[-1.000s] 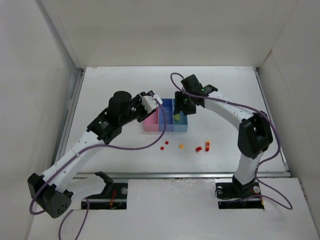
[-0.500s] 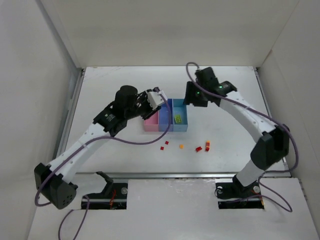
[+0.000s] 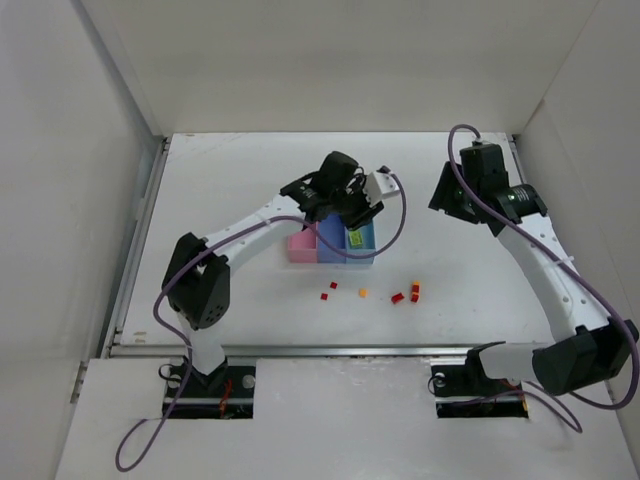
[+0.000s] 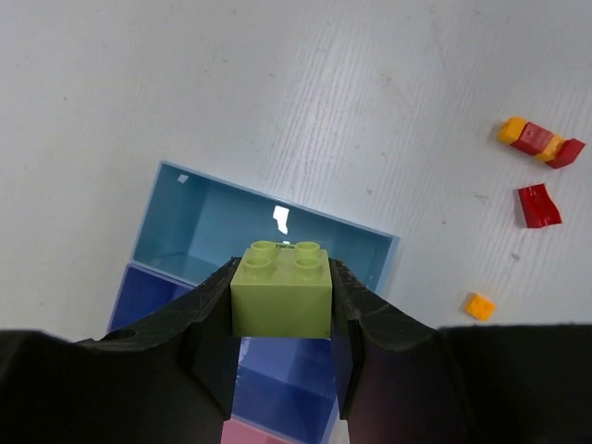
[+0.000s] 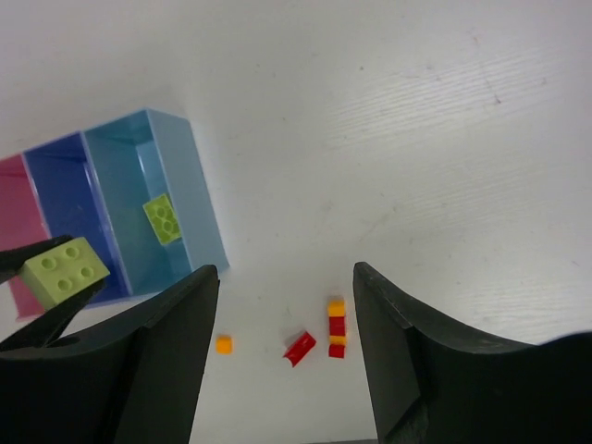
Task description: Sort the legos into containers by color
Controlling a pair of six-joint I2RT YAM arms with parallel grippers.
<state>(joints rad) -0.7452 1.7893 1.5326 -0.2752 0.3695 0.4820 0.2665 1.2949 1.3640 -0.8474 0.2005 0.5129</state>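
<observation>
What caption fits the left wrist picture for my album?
Left claw holds a yellow-green lego over the row of bins.

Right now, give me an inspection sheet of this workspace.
Surface: white table.
Job's things: joined in a row, pink bin, blue-violet bin, light blue bin; one yellow-green brick inside the light blue bin; red and orange bricks loose on the table.
Clutter: nothing seen.
Grippers: left gripper shut on a second yellow-green brick above the bins; right gripper open, empty.
Cables: purple cables along both arms.
Surroundings: white walls on three sides.
</observation>
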